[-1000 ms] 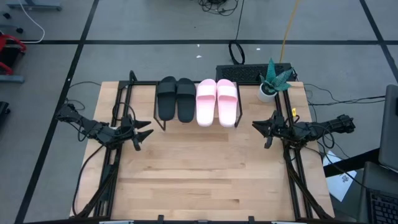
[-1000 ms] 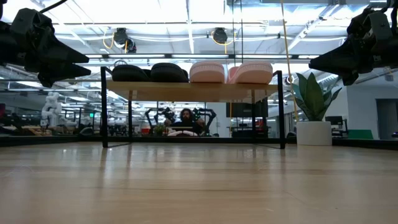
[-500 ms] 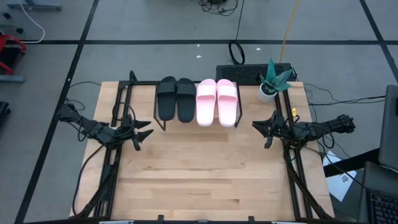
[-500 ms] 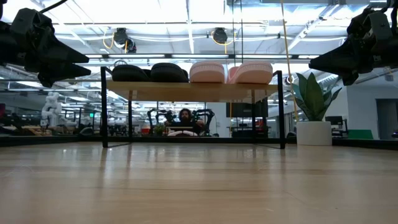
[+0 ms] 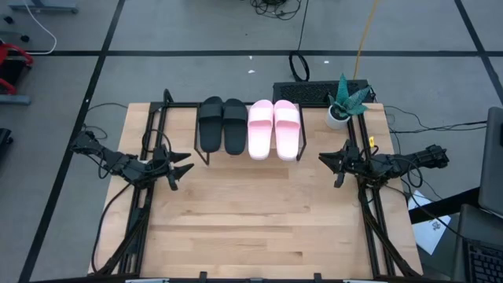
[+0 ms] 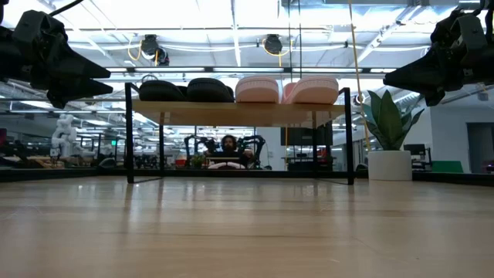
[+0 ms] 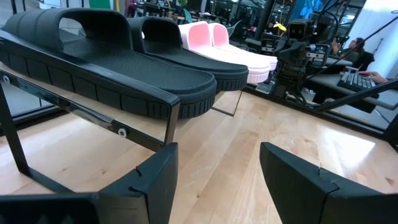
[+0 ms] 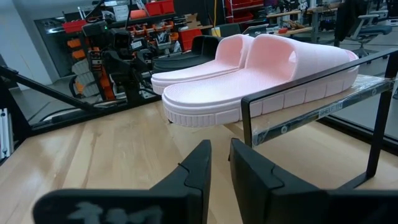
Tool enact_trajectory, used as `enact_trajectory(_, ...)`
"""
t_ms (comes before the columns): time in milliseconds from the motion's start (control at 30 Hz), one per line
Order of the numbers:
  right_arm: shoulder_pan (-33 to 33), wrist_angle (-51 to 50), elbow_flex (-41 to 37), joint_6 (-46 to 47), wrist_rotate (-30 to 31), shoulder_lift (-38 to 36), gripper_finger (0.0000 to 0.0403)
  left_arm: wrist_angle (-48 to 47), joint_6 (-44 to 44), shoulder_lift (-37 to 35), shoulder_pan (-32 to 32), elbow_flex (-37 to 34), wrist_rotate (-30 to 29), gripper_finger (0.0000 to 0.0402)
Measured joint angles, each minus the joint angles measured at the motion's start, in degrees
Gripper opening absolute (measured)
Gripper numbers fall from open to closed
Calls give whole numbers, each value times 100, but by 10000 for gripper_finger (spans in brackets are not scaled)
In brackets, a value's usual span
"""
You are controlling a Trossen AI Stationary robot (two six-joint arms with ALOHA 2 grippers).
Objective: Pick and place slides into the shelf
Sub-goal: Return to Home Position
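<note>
I'm seeing bright, even overhead light; ceiling panels (image 6: 193, 19) blow out in low view, tabletop (image 7: 348, 146) shows sheen.

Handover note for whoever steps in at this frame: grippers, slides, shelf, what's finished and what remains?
Left gripper: open, empty, raised at the table's left edge, facing the shelf.
Right gripper: fingers only narrowly apart, empty, raised at the right edge.
Slides: both black slides and both pink slides sit side by side on the shelf's top board, black to the left and pink to the right in the high view.
Done: all four slides are shelved.
Left: no slide lies on the table; only parking the arms, if they are not home yet.
</note>
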Motion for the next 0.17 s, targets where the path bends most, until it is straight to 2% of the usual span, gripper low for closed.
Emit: enact_trajectory(167,0,0,0,0,0,0,47,1,-23,0,-1,0,0,225)
